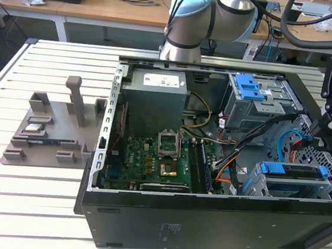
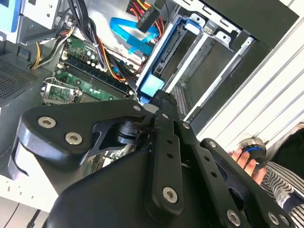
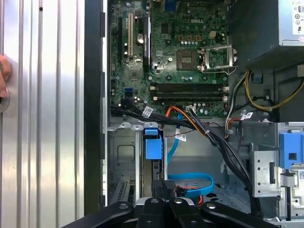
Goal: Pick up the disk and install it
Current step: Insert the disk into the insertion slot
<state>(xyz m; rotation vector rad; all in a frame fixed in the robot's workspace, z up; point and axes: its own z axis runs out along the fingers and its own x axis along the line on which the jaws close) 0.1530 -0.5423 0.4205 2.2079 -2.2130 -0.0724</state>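
The disk (image 1: 294,171) stands on edge in the drive bay at the lower right of the open computer case (image 1: 144,217), its blue carrier frame along the top. In the first wrist view the carrier's blue tab (image 3: 152,142) points toward the motherboard, and the second wrist view shows the same tab (image 2: 152,86). My gripper (image 1: 312,133) hangs over the end of the disk farthest from the motherboard. Its links converge on the tips (image 2: 161,97), so the gripper (image 3: 165,190) is shut, with nothing seen between the fingers. Whether it touches the disk I cannot tell.
Blue, orange and black cables (image 1: 295,141) run beside the bay, close to the gripper. The motherboard (image 1: 150,161) and power supply (image 1: 155,99) fill the case's left half. A grey fixture (image 1: 52,130) sits on the slatted table. A person's hand (image 2: 243,159) rests by a blue-ringed button.
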